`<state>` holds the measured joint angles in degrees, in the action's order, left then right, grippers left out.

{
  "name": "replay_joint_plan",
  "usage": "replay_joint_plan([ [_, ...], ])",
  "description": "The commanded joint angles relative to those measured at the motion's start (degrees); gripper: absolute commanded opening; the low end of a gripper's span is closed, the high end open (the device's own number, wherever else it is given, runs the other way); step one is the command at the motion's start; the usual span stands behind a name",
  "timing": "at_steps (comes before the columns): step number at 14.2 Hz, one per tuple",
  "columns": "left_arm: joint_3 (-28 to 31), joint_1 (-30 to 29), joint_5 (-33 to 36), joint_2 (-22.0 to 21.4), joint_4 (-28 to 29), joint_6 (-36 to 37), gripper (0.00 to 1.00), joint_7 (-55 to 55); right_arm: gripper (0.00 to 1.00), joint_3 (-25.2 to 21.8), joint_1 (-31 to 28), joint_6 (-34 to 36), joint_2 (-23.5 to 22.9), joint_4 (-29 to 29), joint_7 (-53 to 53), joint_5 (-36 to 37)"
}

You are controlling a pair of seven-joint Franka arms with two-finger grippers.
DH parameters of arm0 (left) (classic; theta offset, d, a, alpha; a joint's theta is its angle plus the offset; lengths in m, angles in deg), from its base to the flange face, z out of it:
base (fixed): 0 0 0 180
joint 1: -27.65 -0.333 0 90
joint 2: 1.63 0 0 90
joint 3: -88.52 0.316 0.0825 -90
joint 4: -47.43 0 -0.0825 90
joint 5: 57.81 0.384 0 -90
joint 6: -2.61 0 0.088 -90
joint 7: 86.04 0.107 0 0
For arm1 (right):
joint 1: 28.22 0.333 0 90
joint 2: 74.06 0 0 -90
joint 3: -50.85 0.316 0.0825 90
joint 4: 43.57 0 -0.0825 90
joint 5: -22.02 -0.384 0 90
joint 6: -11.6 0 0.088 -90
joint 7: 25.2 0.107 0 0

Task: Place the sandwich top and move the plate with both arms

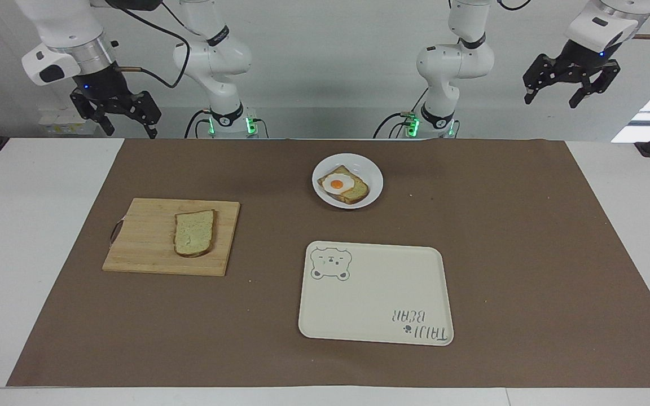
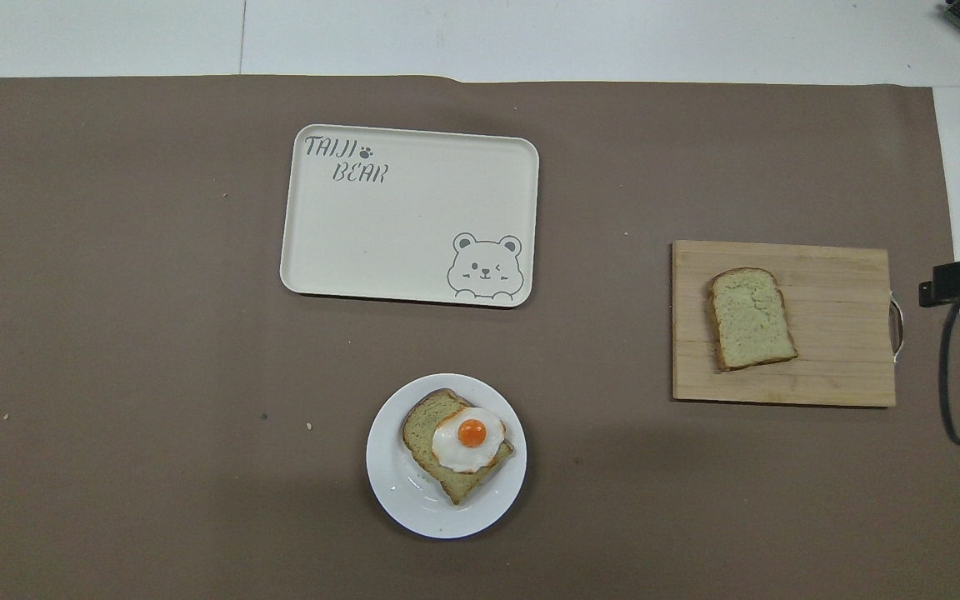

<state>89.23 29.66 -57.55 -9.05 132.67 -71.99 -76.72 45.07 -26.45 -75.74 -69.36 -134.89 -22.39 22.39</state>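
The sandwich top (image 1: pixel 194 233) (image 2: pixel 752 318), a plain pale slice with a brown crust, lies flat on a wooden cutting board (image 1: pixel 139 237) (image 2: pixel 830 333) toward the right arm's end of the table. The small white plate (image 1: pixel 373 172) (image 2: pixel 392 492) sits nearer to the robots at mid-table and carries a bread slice with a fried egg (image 1: pixel 343 184) (image 2: pixel 459 442). My right gripper (image 1: pixel 129 127) hangs open and empty, high over the table edge at the right arm's end. High over the left arm's end, my left gripper (image 1: pixel 552 97) is also open and empty. Both arms wait.
A cream rectangular tray with a bear drawing (image 1: pixel 376 293) (image 2: pixel 397 233) lies farther from the robots than the plate. A brown mat (image 1: pixel 500 237) covers most of the white table. A few crumbs dot the mat.
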Motion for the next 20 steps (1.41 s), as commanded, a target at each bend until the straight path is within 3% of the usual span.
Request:
replay_joint_plan([
  [1, 0.3, 0.1, -0.5, -1.3, 1.4, -0.1, 1.0, 0.3, 1.0, 0.4, -0.7, -0.6, 1.0, -1.4, -1.1, 0.7],
  [15, 0.3, 0.1, -1.3, -1.4, 1.6, -0.4, 1.0, -0.2, 1.0, 0.3, -3.3, -0.7, 2.5, -4.6, -2.0, 0.4],
  [20, 0.3, 0.1, -1.2, -1.3, 1.3, -0.2, 1.0, -0.2, 1.0, 0.4, -3.2, -7.2, 2.5, -10.6, -3.9, -0.5],
])
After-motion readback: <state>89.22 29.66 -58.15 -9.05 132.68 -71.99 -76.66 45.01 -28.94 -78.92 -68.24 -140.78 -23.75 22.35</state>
